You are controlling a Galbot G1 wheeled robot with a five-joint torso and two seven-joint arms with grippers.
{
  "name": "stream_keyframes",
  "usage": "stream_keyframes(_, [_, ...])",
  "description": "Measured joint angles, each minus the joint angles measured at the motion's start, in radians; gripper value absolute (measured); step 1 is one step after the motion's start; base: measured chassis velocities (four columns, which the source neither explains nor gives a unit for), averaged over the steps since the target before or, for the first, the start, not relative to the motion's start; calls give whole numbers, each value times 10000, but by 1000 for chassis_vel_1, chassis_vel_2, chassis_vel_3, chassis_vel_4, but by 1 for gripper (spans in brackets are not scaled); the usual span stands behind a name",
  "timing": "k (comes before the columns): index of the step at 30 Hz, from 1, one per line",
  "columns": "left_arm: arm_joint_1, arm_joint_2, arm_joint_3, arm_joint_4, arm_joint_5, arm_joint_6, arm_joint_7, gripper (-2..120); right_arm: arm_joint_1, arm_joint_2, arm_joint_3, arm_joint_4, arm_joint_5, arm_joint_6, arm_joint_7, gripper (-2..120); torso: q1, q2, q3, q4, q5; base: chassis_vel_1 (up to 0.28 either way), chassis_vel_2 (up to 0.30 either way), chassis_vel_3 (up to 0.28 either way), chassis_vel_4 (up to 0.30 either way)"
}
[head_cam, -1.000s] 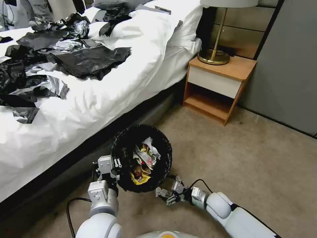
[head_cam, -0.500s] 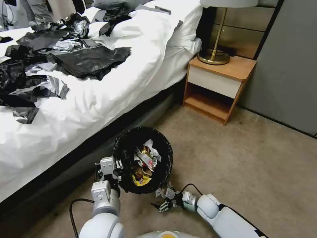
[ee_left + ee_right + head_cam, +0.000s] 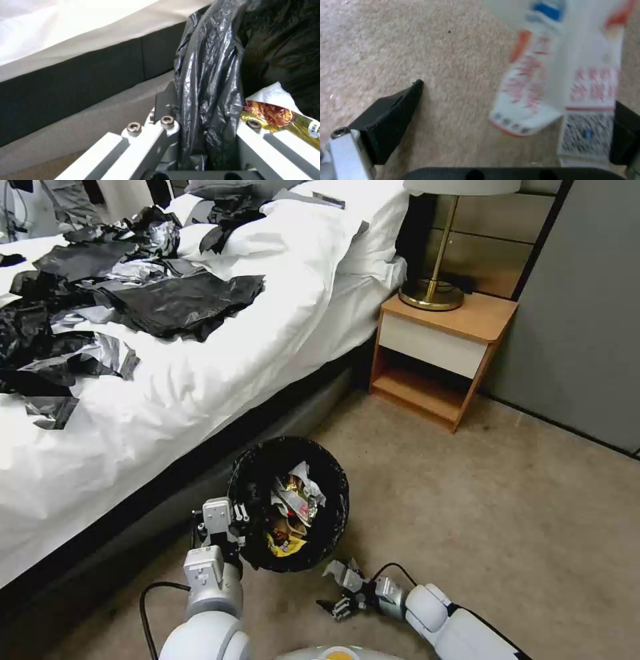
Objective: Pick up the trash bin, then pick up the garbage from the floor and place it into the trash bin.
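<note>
Gripping the trash bin (image 3: 289, 505) by its black-lined rim beside the bed (image 3: 200, 380), the left gripper (image 3: 230, 517) is pinching it. The right gripper (image 3: 339, 590), fingers spread, is hovering over a red-and-white wrapper (image 3: 553, 87) on the carpet (image 3: 500, 513).

Readable: "FIFA", partly cut off, on the white end of a gold-and-red snack wrapper (image 3: 283, 117) lying in the trash bin (image 3: 213, 75), just beside its black liner rim. Red and blue print on a white wrapper (image 3: 560, 82) on the carpet: too blurred to read.
</note>
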Motion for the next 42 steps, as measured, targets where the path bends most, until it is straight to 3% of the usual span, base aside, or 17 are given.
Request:
stream_keyframes(10, [15, 33, 33, 10, 34, -10, 3, 1, -127, -163, 73, 170, -126, 158, -48, 73, 0, 0, 1, 1, -1, 0, 0, 0, 0])
stream_keyframes(13, [-38, 56, 31, 68, 33, -14, 1, 1, -202, -467, 302, 568, -17, 18, 107, 59, 0, 0, 1, -3, -17, 0, 0, 0, 0])
stream_keyframes(17, [-88, 76, 40, 90, 7, -14, 12, 1, -285, -720, 435, 830, 53, 2, 130, 46, 0, 0, 1, -3, -10, 0, 0, 0, 0])
stream_keyframes(23, [-143, 97, 55, 140, -17, -15, 8, 1, -386, -797, 615, 918, 55, 35, 121, 29, -1, 0, 1, -2, -6, 0, 0, 0, 0])
stream_keyframes(25, [-167, 100, 64, 146, -29, -16, 11, 1, -419, -790, 681, 929, 30, 69, 113, 17, 0, 0, 1, -1, -4, 0, 0, 0, 0])
stream_keyframes(27, [-172, 101, 64, 146, -32, -16, 11, 1, -426, -784, 702, 932, 27, 81, 112, 15, 0, 0, 1, -2, -5, 0, 0, 0, 0])
stream_keyframes(30, [-172, 110, 64, 146, -39, -16, 10, 1, -430, -780, 743, 958, 31, 104, 127, 0, 0, 0, 1, 0, -4, 0, 0, 0, 0])
stream_keyframes(42, [-164, 131, 36, 116, -48, -20, 15, 1, -596, -791, 1250, 1475, 307, 239, 304, 0, 0, 0, 1, 0, -4, 0, 0, 0, 0])
